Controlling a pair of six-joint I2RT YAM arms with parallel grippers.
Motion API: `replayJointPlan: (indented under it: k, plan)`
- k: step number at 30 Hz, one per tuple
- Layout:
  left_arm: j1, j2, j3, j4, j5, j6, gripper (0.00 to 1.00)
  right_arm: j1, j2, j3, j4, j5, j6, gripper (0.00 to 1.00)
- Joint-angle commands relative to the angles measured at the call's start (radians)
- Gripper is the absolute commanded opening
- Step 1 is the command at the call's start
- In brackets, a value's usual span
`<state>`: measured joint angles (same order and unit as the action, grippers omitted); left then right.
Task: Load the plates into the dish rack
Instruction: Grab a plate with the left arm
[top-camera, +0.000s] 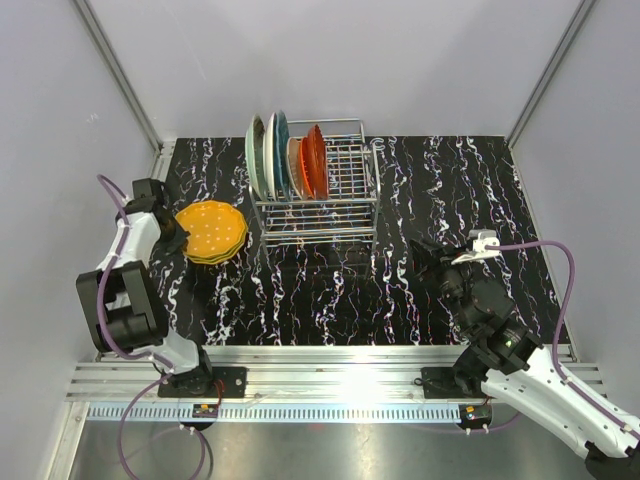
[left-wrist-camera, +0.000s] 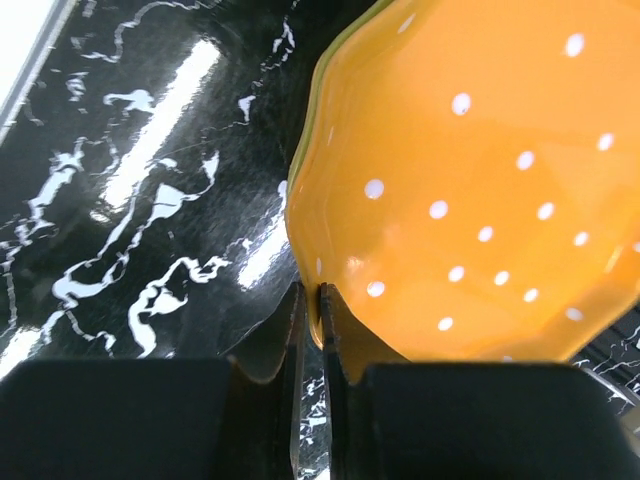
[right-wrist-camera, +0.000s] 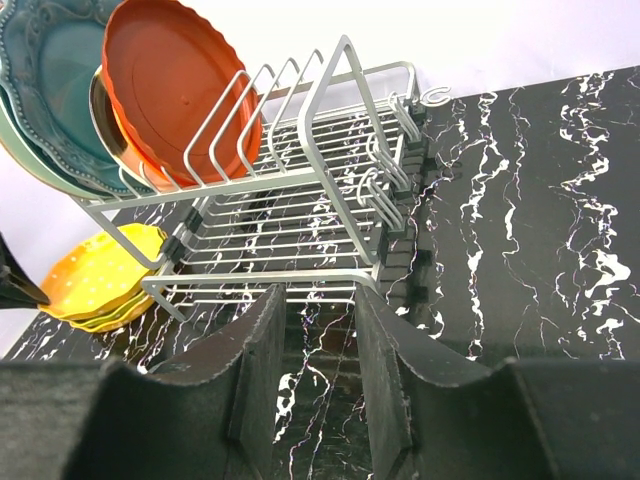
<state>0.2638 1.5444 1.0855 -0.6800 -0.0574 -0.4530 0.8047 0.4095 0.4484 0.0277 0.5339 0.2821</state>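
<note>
Left claw (left-wrist-camera: 312, 292) nipping rim of orange plate (left-wrist-camera: 480, 180), right claw (right-wrist-camera: 318, 296) part-open facing dish rack (right-wrist-camera: 290, 225)

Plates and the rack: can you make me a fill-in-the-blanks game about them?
1. The left tool pinches a dotted plate coloured ___.
2. It grips that plate by its ___.
3. The right tool holds ___.
4. In the dish rack, the standing plates crowd its ___ end.

Missing words: orange; rim; nothing; left.
</note>
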Motion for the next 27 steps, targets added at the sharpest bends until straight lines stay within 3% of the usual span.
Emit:
replayJointPlan:
  k: [1, 8, 17, 27]
  plan:
    - [-0.003, -0.081, -0.013, -0.021, -0.058, 0.017, 0.00, -0.004, -0.008, 0.001, 0.014, 0.026, 0.006, 0.41]
    - [-0.005, -0.129, -0.039, -0.038, -0.070, 0.025, 0.00, -0.002, -0.006, 0.001, 0.017, 0.023, 0.006, 0.40]
    - [-0.003, -0.061, -0.050, -0.046, -0.055, 0.011, 0.04, -0.004, -0.005, -0.001, 0.020, 0.023, 0.006, 0.40]
    - [-0.003, -0.044, -0.052, -0.038, -0.047, 0.016, 0.17, -0.002, -0.003, -0.004, 0.020, 0.024, 0.005, 0.40]
